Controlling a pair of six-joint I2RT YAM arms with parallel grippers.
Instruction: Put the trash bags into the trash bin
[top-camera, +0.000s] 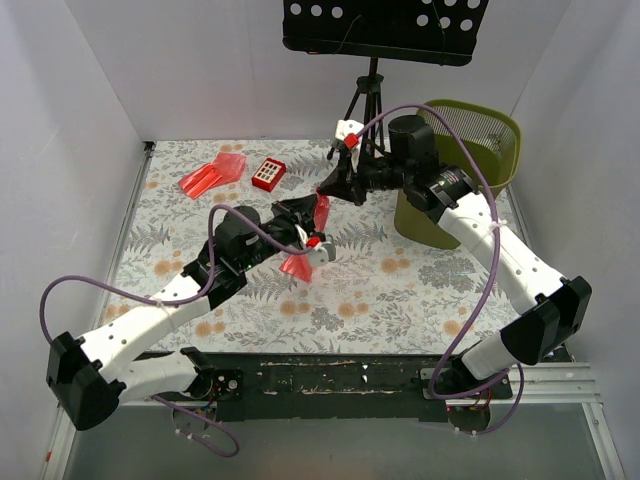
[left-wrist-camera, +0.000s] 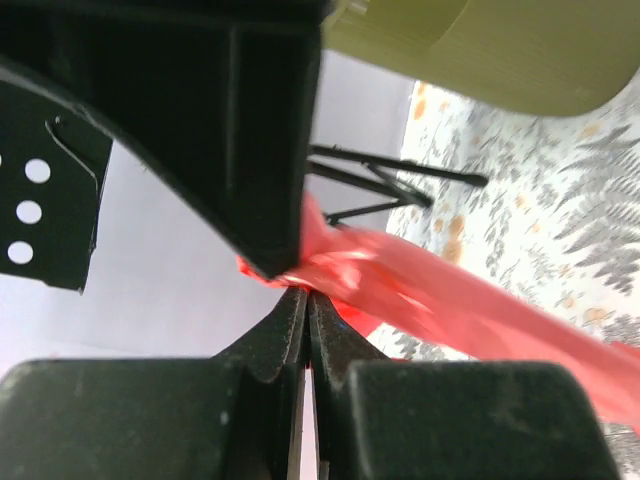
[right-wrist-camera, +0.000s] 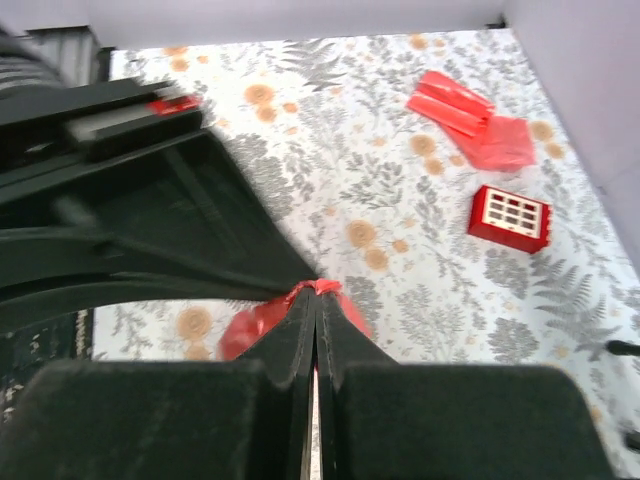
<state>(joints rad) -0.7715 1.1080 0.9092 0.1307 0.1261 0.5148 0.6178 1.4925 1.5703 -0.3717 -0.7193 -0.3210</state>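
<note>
Both the left gripper and the right gripper pinch one red trash bag tight, held above the floral table left of the trash bin.

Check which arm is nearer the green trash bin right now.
Right. The right arm has its forearm overlapping the trash bin at its near wall in the top view. The left arm reaches in from the left, well clear of it.

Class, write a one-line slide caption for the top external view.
Left tool and right tool pinch one trash bag over the table; second bag lies left, trash bin stands right.
</note>
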